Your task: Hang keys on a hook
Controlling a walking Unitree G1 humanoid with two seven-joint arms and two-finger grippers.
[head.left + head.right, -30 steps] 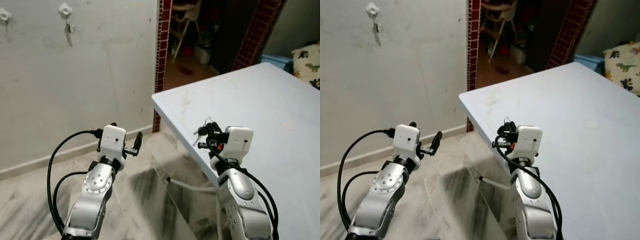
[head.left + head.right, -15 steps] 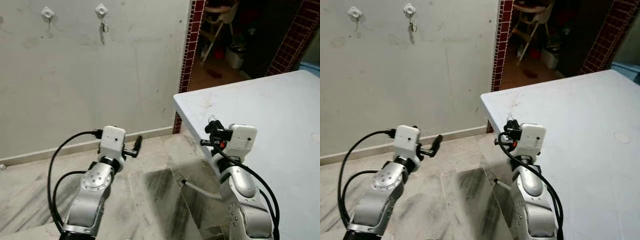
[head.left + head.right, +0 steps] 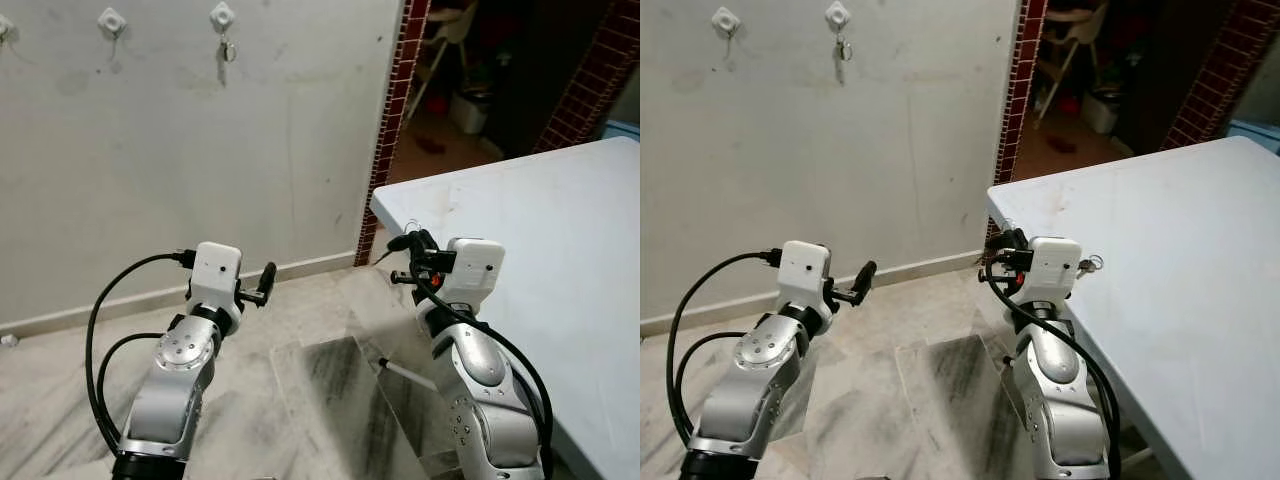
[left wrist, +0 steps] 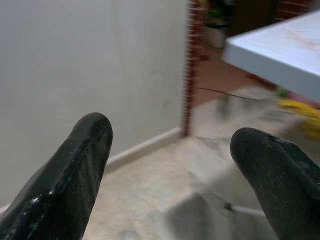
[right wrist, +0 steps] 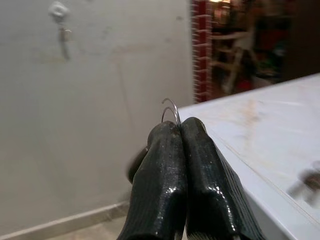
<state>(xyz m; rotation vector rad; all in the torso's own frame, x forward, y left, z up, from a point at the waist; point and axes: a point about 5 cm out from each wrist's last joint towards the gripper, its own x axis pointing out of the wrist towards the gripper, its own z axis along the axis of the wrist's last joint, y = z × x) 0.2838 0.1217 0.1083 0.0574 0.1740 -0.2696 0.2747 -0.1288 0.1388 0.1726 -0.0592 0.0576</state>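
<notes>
You are carrying the keys (image 5: 171,111) by their thin wire ring, pinched between the pressed-together fingers of the right gripper (image 5: 181,131), near the desk (image 3: 560,220) corner at center right. They are light, stiff and slippery, so keep hold of the ring. The hooks (image 3: 222,16), upper left, are far; one is holding keys already. The left gripper (image 4: 170,150) fingers are spread, empty.

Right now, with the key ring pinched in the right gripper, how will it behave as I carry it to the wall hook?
Probably loose: the right gripper is shut on a thin wire key ring, so anything hanging from it may swing and the ring may twist. It looks light, little load for the arm. The smooth wire could slip, so threading it onto a small hook likely needs slow moves.
</notes>
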